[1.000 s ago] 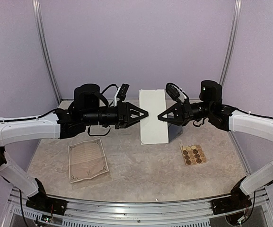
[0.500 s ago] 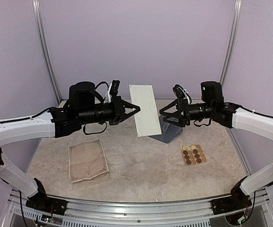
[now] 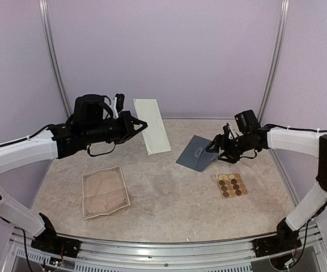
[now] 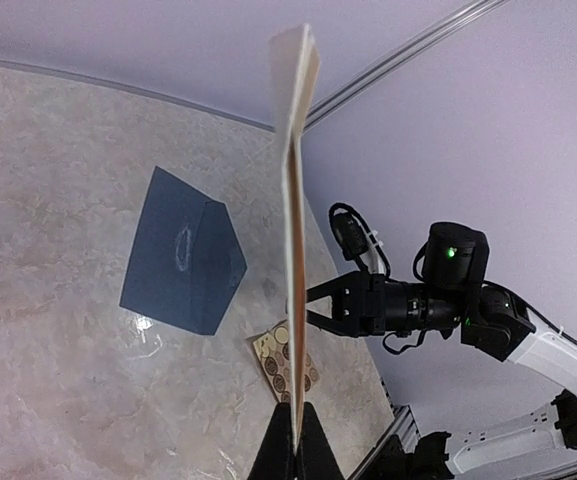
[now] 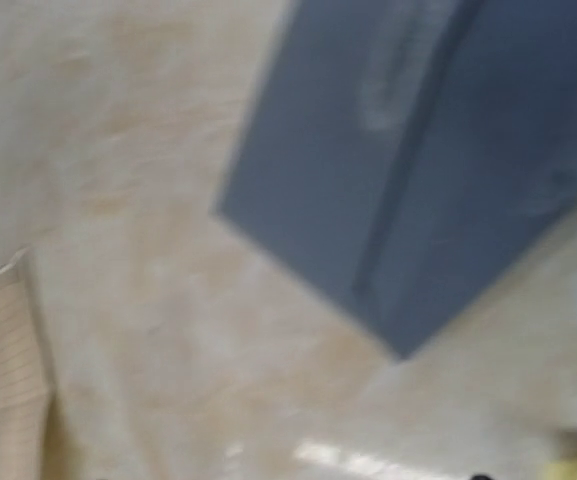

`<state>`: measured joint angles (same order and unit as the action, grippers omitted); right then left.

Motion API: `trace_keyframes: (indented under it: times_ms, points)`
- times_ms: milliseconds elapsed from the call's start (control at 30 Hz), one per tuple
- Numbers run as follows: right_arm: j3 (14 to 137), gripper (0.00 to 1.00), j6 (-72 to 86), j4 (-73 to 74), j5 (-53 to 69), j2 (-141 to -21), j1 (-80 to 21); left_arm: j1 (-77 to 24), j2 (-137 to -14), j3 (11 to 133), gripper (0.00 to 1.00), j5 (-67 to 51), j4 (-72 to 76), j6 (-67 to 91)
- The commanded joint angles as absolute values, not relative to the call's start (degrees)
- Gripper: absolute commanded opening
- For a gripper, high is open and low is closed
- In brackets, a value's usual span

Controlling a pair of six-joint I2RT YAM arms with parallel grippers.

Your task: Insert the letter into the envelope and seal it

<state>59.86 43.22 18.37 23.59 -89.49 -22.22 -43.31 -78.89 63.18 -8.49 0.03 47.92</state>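
Note:
My left gripper point(image 3: 145, 123) is shut on the left edge of a folded cream letter point(image 3: 152, 126), held up in the air at the back left. In the left wrist view the letter point(image 4: 295, 200) stands edge-on, rising from the closed fingertips of that gripper point(image 4: 295, 420). The slate-blue envelope point(image 3: 196, 153) lies on the table right of centre, its flap fold showing point(image 4: 183, 265). My right gripper point(image 3: 214, 148) hangs open at the envelope's right edge, holding nothing. Its own view is blurred, shows the envelope point(image 5: 418, 150) close below, and hides its fingers.
A tan sheet of round brown stickers point(image 3: 232, 185) lies near the right front of the envelope. An unfolded tan sheet with an ornate border point(image 3: 105, 191) lies flat at the front left. Lilac walls and metal posts point(image 3: 54, 62) close the back.
The right gripper opened and dropped down to the right. The envelope stayed flat on the table. The left arm drew the letter back to the left.

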Motion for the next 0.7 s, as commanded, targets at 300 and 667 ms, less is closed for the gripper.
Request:
trace_keyframes:
  times_ms: [300, 667]
  points:
    - [64.4, 0.67, 38.6, 16.3, 18.7, -100.1, -15.6, -43.1, -77.2, 64.9, 0.00, -4.6, -2.6, 47.0]
    - [69.0, 0.58, 37.4, 14.6, 20.0, -107.6, -13.6, -42.7, -77.7, 65.4, 0.00, -3.9, -2.7, 46.2]
